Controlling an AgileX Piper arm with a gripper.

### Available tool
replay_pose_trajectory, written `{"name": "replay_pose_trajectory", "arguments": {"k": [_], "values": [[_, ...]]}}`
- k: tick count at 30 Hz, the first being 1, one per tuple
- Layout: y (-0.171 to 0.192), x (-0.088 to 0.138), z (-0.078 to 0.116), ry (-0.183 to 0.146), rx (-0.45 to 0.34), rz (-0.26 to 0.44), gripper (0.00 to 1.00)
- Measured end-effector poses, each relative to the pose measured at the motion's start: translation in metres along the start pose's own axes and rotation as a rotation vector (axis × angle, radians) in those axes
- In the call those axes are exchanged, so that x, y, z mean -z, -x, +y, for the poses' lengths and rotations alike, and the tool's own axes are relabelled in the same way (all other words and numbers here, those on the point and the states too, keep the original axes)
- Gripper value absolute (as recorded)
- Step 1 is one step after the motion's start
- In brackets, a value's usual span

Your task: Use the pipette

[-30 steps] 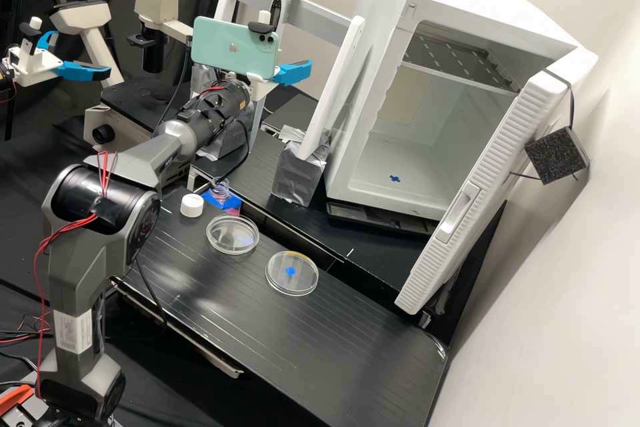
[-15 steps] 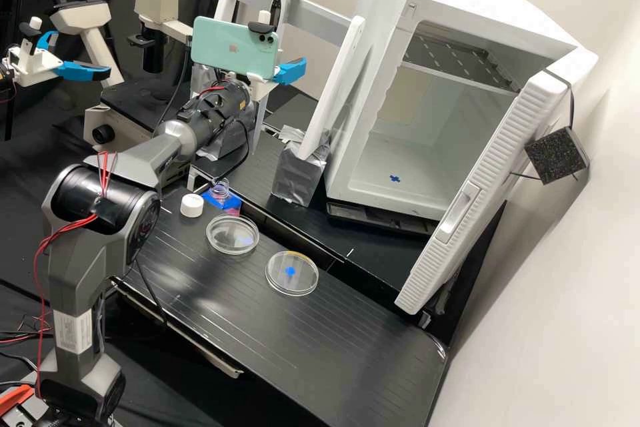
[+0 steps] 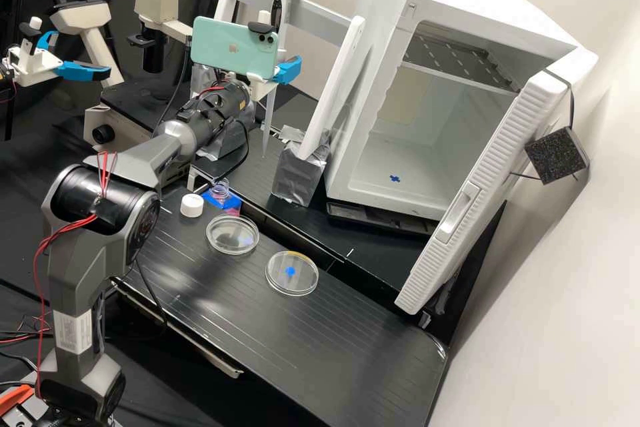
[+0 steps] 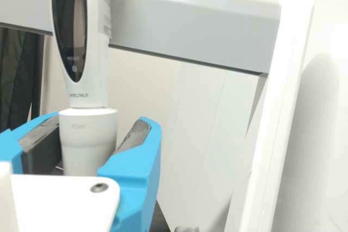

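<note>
One hand (image 3: 288,70) (blue and angular) has the smooth, rounded white pipette (image 4: 87,138) between rough grey pads (image 4: 135,135).

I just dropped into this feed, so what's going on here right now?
The robot's gripper is around the lower part of the pipette, which is upright by the stand's grey crossbar. I cannot tell whether it has a firm hold. On the bench, two round clear dishes sit apart, with a white cap and a small bottle with blue tape nearby. The white cabinet's door stands open.
</note>
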Motion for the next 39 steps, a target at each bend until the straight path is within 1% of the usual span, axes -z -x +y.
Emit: {"name": "replay_pose_trajectory", "arguments": {"k": [6, 13, 16, 20, 23, 25, 28, 34, 39], "values": [[0.004, 0.004, 0.003, -0.002, -0.006, 0.009, 0.00], [0.006, 0.005, 0.002, -0.003, 0.004, 0.012, 0.00], [0.008, 0.005, 0.003, 0.009, 0.002, 0.011, 0.00], [0.008, 0.005, 0.003, 0.001, 0.002, 0.007, 0.00], [0.008, 0.006, 0.002, 0.009, 0.005, 0.008, 0.00], [0.008, 0.007, 0.001, 0.003, 0.006, 0.005, 0.00], [0.008, 0.007, 0.002, 0.010, 0.002, 0.003, 0.00], [0.007, 0.009, 0.005, 0.005, 0.004, -0.002, 0.00], [0.011, 0.011, 0.009, -0.015, 0.007, 0.001, 0.00]]}}
